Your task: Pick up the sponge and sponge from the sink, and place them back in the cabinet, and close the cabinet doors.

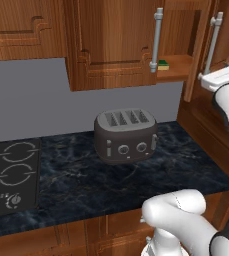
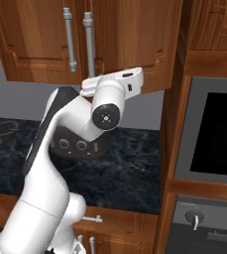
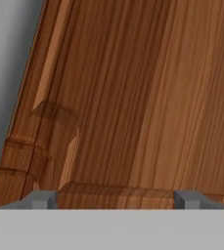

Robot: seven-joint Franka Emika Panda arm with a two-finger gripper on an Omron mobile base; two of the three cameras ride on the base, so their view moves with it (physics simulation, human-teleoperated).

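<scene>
While the jaws stand released at a cabinet door [image 3: 147, 97], one sponge [image 1: 163, 64] lies shelved.

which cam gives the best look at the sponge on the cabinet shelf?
Left base view. The sponge lies on the cabinet shelf, seen through the gap between the doors, green face up over yellow. In the right base view the doors and arm cover that spot. The hand view looks at door wood close up.

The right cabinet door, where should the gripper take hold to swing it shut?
Probably the long silver bar handle on the right cabinet door, gripped mid-length from the front. The bar is vertical and stands off the wood, so the fingers should straddle it sideways.
</scene>
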